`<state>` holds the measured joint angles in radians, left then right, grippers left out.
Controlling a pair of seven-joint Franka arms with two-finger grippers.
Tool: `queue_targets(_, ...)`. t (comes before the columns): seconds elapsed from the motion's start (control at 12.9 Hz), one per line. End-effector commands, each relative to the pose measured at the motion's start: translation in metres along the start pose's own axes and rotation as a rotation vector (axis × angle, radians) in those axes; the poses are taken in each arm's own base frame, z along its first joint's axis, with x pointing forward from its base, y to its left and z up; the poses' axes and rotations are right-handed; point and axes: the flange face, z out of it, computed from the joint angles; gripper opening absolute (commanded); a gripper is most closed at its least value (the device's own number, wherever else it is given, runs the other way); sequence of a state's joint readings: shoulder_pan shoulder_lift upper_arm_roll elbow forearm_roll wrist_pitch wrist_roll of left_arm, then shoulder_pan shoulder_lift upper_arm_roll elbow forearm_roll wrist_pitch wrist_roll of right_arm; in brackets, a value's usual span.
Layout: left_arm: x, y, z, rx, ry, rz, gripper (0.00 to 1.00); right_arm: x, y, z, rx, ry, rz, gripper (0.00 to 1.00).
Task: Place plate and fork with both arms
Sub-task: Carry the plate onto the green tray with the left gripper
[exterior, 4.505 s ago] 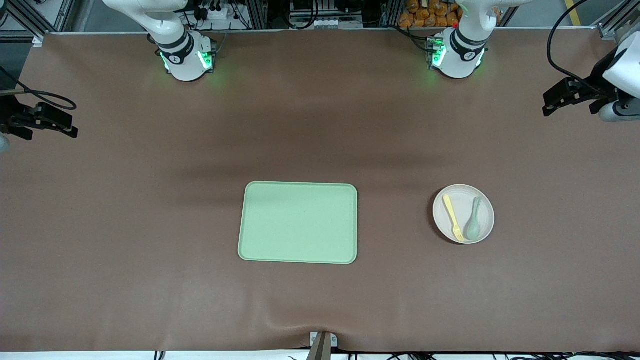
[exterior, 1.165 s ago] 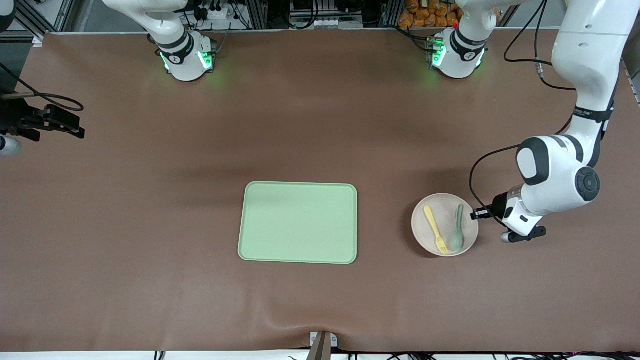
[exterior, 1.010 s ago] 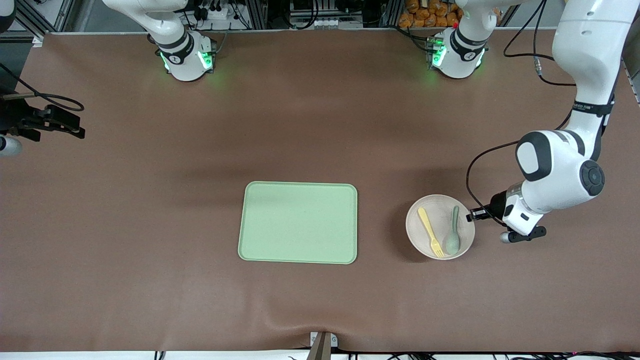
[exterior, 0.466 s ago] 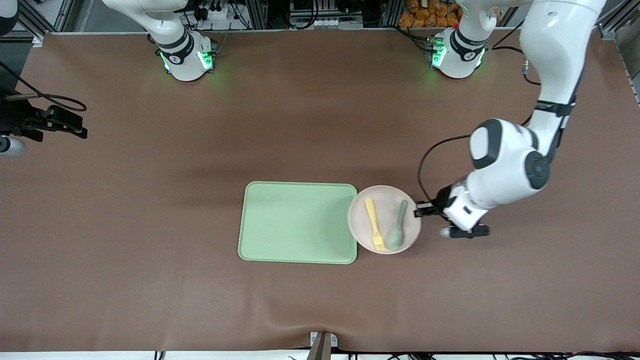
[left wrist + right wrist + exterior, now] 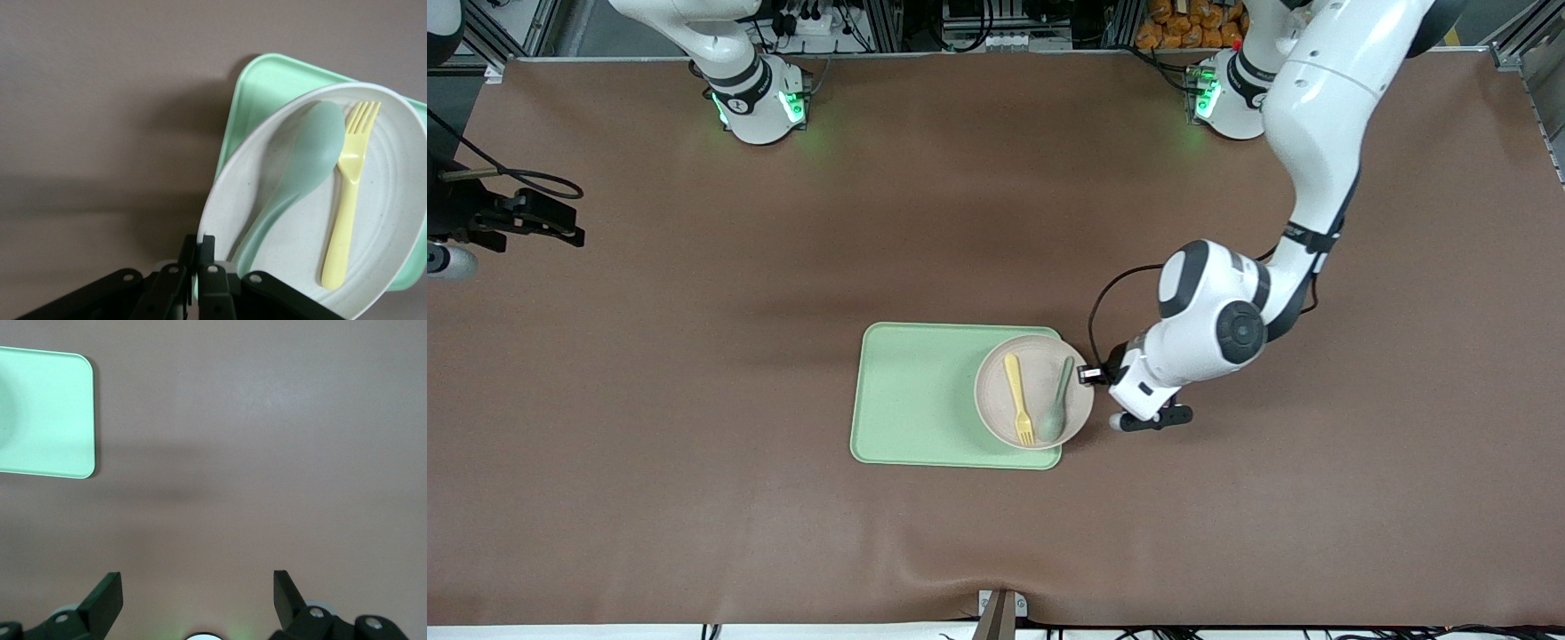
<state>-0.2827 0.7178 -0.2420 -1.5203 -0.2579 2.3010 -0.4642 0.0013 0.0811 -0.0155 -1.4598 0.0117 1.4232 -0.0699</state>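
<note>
The off-white plate [image 5: 1034, 391] is over the light-green tray [image 5: 911, 396], at the tray's end toward the left arm. On the plate lie the pale-yellow fork [image 5: 1018, 412] and a grey-green spoon [image 5: 1056, 404]. My left gripper [image 5: 1089, 374] is shut on the plate's rim. In the left wrist view the gripper [image 5: 202, 245] pinches the plate [image 5: 387, 220] at its edge, with the fork [image 5: 345, 200] and spoon [image 5: 300, 167] on it and the tray [image 5: 267, 87] beneath. My right gripper [image 5: 569, 233] is open and waits at the right arm's end of the table; its wrist view [image 5: 197, 583] shows it empty.
The brown table mat [image 5: 694, 498] lies bare around the tray. A tray corner [image 5: 47, 413] shows in the right wrist view. A small bracket [image 5: 1000, 609] sits at the table's edge nearest the front camera.
My left gripper took the plate by its rim and carried it, with fork and spoon, toward the right arm's end, over the tray. The right arm barely moved.
</note>
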Motion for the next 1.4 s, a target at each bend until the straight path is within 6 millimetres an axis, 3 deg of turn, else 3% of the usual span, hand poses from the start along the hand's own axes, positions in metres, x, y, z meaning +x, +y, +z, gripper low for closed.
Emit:
queue_targets(0.0,0.003,0.021,0.029,0.013,0.022,-0.023,0.0,-0.003,-0.001,-0.002,-0.014,0.006,-0.011,1.0)
queue_targets(0.31,-0.015,0.038,0.066,0.022,0.032,-0.05,0.0,-0.002,-0.006,-0.001,-0.015,0.005,-0.016,1.0)
queue_targets(0.54,-0.019,0.036,0.076,0.044,0.03,-0.06,0.0,-0.002,-0.007,-0.001,-0.015,0.005,-0.017,1.0)
queue_targets(0.62,-0.017,0.032,0.079,0.048,0.029,-0.063,0.55,-0.003,-0.007,-0.002,-0.015,0.006,-0.017,1.0)
queue_targets(0.7,-0.012,0.027,0.075,0.059,0.044,-0.06,1.0,-0.003,-0.007,-0.002,-0.015,0.006,-0.016,1.0)
queue_targets(0.78,-0.011,0.03,0.067,0.083,0.069,-0.03,1.0,-0.003,-0.006,-0.002,-0.015,0.005,-0.014,1.0)
queue_targets(0.85,-0.016,0.043,0.051,0.121,0.112,0.026,1.0,-0.002,-0.006,-0.001,-0.015,0.005,-0.014,1.0)
queue_targets(1.01,-0.012,0.048,-0.008,0.173,0.171,0.007,1.0,-0.002,-0.007,-0.001,-0.015,0.005,-0.017,1.0)
queue_targets(1.17,-0.002,0.036,-0.093,0.208,0.212,-0.019,1.0,-0.002,-0.013,-0.001,-0.016,0.004,-0.025,1.0)
queue_targets(1.32,0.006,0.002,-0.191,0.263,0.264,-0.061,1.0,-0.001,-0.016,0.001,-0.015,0.003,-0.028,1.0)
